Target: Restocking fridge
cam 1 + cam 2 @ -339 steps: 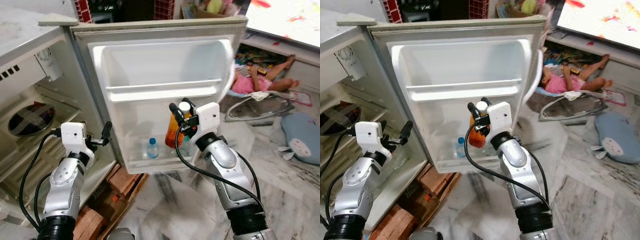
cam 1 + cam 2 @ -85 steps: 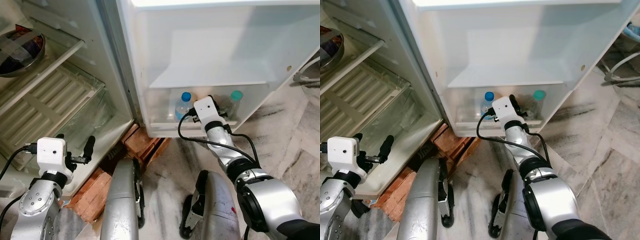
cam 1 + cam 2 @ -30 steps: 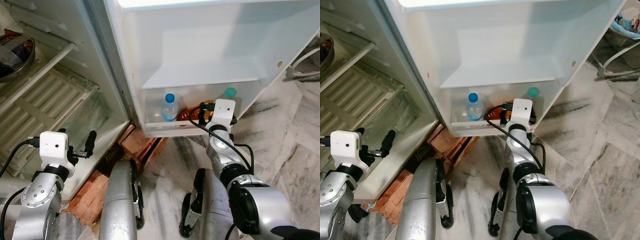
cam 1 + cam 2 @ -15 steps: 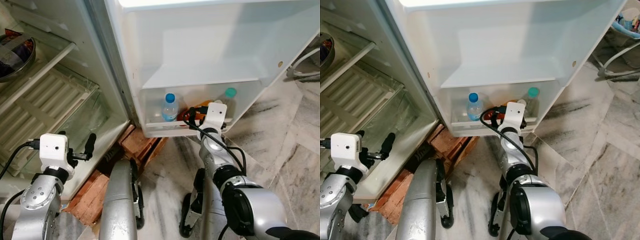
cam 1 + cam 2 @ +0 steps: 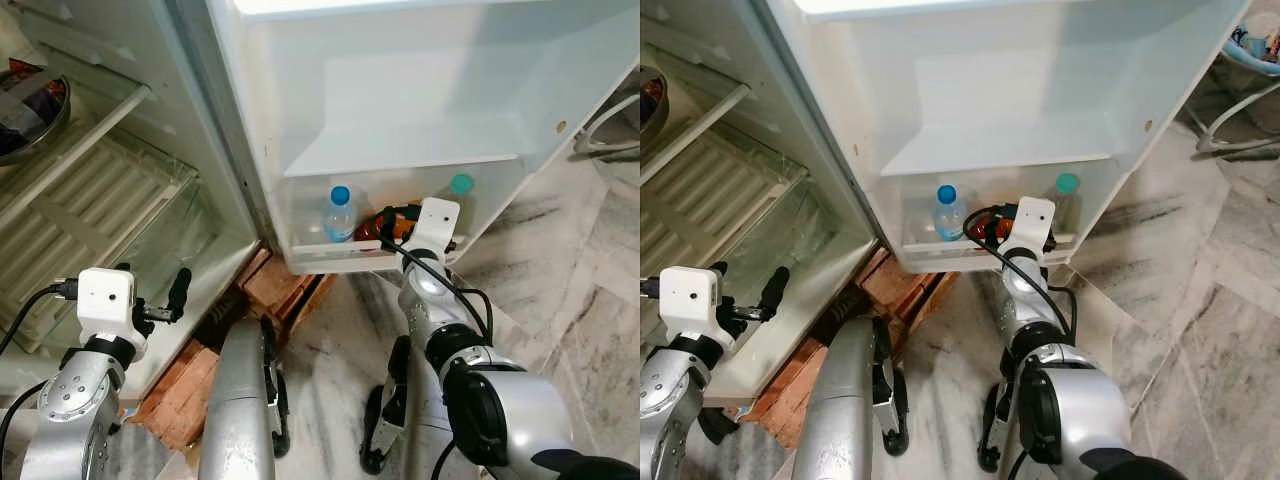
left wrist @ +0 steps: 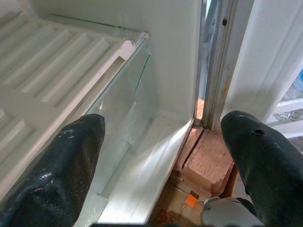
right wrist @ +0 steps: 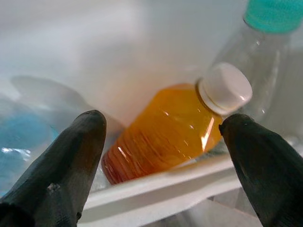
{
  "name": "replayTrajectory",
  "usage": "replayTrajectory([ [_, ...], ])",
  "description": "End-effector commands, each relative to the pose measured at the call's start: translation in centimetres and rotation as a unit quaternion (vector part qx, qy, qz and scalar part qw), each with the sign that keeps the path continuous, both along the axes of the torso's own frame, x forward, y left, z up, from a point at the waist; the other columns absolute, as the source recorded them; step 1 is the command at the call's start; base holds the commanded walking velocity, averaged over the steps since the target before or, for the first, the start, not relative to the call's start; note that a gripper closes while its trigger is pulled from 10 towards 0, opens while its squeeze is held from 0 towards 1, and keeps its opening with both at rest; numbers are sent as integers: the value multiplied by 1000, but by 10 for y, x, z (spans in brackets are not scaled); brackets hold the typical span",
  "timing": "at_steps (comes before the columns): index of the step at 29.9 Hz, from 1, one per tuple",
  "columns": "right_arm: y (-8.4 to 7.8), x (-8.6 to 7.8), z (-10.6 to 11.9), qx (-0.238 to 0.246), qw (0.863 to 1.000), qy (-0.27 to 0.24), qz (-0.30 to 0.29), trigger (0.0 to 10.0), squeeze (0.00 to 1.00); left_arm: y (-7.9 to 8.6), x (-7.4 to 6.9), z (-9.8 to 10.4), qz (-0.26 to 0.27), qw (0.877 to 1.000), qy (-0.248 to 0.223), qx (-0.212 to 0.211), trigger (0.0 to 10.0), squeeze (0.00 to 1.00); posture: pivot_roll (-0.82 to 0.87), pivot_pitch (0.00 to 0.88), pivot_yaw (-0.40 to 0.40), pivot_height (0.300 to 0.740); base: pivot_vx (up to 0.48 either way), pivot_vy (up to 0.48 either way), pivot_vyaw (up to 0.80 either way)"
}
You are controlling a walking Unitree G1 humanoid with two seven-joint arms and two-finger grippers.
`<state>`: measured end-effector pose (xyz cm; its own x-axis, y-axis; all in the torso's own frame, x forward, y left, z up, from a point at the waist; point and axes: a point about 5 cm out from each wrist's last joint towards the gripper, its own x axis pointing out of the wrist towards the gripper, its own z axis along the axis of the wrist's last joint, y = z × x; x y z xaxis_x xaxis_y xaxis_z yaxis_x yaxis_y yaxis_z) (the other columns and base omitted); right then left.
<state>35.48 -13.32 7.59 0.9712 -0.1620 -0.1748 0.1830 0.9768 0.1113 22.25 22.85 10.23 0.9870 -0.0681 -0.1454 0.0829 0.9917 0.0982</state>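
You have three bottles in the bottom door shelf [image 5: 330, 258] of the open fridge door [image 5: 420, 90]: one clear bottle with a blue cap [image 5: 339, 212] toward the hinge end of the shelf, one clear bottle with a green cap [image 5: 458, 190] toward the free end, and one orange juice bottle [image 7: 165, 130] with a white cap lying tilted between them. In the right wrist view the juice bottle leans with its cap up against the green-capped bottle, its body down behind the shelf's front rail.

Your right gripper [image 5: 392, 222] is at that front rail, fingers spread wide. The juice bottle sits between the two fingertips [image 7: 71, 156] as the wrist camera sees it, but beyond them, and neither fingertip touches it.

Your left gripper [image 6: 161, 156] hangs low by the fridge body, its two fingers well apart with nothing between them, pointing at the lower corner of the fridge cabinet, where one glass-fronted crisper drawer [image 6: 132, 113] sits above bricks [image 5: 270, 285] under the fridge. One steel bowl [image 5: 30, 105] rests on an upper shelf inside.
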Motion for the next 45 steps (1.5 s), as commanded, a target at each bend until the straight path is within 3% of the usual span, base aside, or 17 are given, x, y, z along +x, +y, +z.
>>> replayTrajectory([
  [1,-5,-5,-6,8,1000,7,-20,10000,0,2,-4,-2,-5,1000,13,9,10000,0,336,272,64,587,0,0,0],
  [11,-15,1,3,28,999,-18,-23,10000,0,1,-10,-3,-3,1000,18,8,10000,0,341,290,63,587,0,0,0],
  [23,12,14,19,76,995,-24,63,10000,0,3,-17,-5,5,1000,27,8,10000,0,357,315,46,587,0,0,0],
  [34,20,16,25,95,989,-41,105,10000,0,4,-19,-5,9,999,30,8,10000,0,354,318,45,587,0,0,0],
  [45,15,9,20,85,988,-70,108,10000,0,2,-15,-5,7,1000,28,7,10000,0,336,299,45,587,0,0,0],
])
